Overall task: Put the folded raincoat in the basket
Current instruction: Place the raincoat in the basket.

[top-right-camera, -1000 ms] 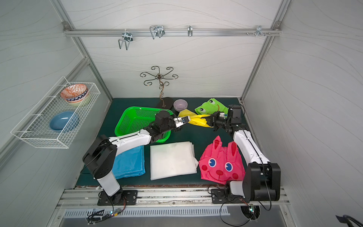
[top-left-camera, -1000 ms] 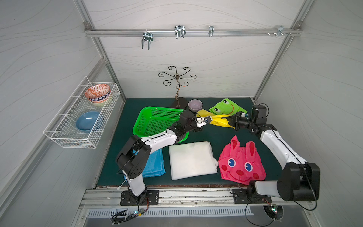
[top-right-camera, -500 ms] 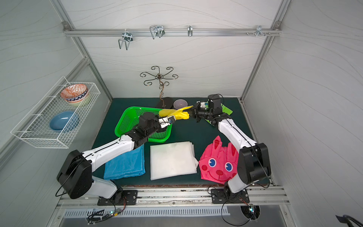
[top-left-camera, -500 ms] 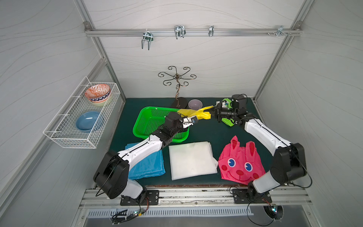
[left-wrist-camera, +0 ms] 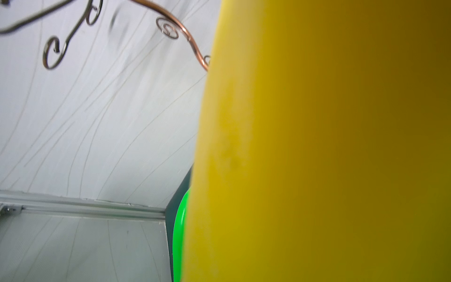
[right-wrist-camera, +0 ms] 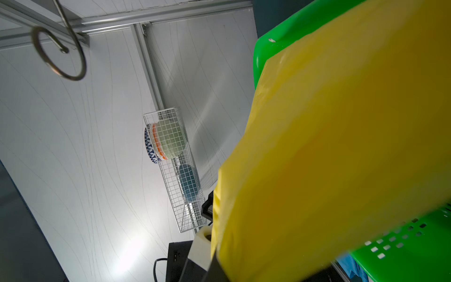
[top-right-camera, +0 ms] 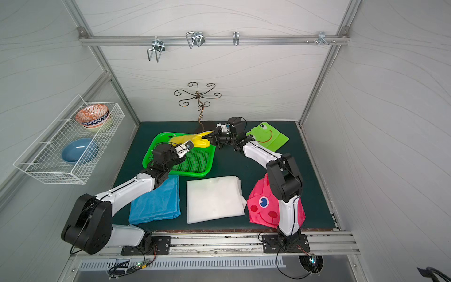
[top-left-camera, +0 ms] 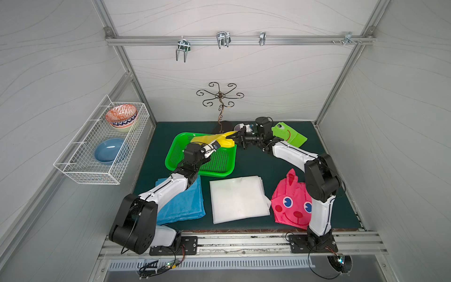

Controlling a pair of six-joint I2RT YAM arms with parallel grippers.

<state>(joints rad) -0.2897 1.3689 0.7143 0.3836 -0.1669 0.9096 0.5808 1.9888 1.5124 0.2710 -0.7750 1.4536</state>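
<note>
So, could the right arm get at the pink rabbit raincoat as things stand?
Probably not yet: the right tool is shut on the yellow raincoat over the basket, and the pink raincoat lies close by its base.

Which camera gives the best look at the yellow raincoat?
A top view: the yellow raincoat appears nearly whole, pinched between the left end effector and right end effector above the green basket. Both wrist views are largely filled by a close yellow blur.

Left arm (top-left-camera: pixel 170 187) and right arm (top-left-camera: pixel 291 153) — white shells, black joints, thin black cables.
</note>
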